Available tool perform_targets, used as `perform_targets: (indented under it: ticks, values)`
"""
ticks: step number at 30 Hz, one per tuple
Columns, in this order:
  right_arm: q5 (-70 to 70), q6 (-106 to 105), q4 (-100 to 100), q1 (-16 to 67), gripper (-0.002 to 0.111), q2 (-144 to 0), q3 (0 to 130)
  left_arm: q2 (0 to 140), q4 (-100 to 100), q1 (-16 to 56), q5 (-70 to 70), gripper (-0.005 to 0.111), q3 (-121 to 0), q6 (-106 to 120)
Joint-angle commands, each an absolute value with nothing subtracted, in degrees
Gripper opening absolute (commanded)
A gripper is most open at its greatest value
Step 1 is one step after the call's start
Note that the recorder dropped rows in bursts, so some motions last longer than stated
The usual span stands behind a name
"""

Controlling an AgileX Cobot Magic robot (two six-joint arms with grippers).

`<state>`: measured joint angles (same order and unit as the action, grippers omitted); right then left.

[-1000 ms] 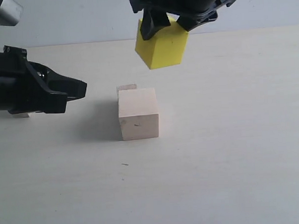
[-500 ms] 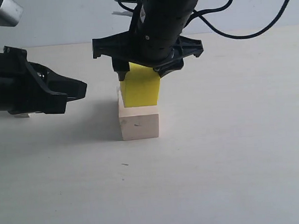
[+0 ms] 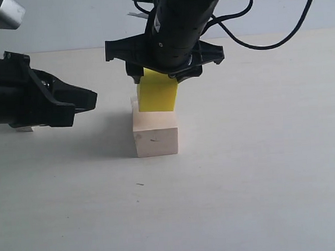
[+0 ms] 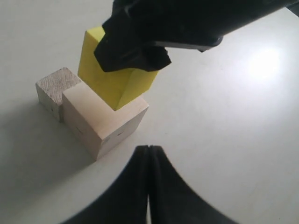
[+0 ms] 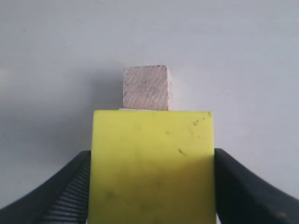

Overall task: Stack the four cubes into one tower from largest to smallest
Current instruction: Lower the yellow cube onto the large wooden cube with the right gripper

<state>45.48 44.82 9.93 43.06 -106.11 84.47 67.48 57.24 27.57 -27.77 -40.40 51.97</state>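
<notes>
- The right hand (image 3: pixel 157 81) comes down from above and pinches a medium bright yellow cube (image 3: pixel 157 96) between its two black fingers (image 5: pixel 70 196), one on each opposite side face.
- The yellow cube is over the top of a large pale wood cube (image 3: pixel 155 134), towards its rear part. Its lower edge is a little above the top face, and it is not yet set down there.
- Just behind the large cube, touching or nearly so, a smaller brownish grained wood cube (image 4: pixel 53 88) stands on the surface. In the exterior view the two cubes in front hide almost all of it.
- The right hand's bulk covers the yellow cube's top from the exterior view.
- The left hand (image 3: pixel 94 100) hovers to the left of the stack, apart from it, with its fingers (image 4: pixel 140 186) pressed together and pointing at the cubes.
- A sliver of a small pale block (image 3: pixel 24 129) shows under the left hand, mostly hidden.
- A black cable (image 3: pixel 275 37) loops behind the right arm above the pale surface (image 3: pixel 242 183).
</notes>
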Motion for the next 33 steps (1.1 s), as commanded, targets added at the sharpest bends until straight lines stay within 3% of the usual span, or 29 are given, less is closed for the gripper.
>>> perform_targets:
  ticks: [1, 33]
  values:
    - [45.57, 45.23, 11.05, 43.71, 0.000, -107.07, 84.34, 67.05, 57.75, 27.28, -27.46, 0.000, -40.16, 51.65]
    - [44.29, 50.70, 15.57, 44.97, 0.000, -109.42, 84.34, 67.05, 57.75, 27.28, -28.06, 0.000, -39.37, 51.65]
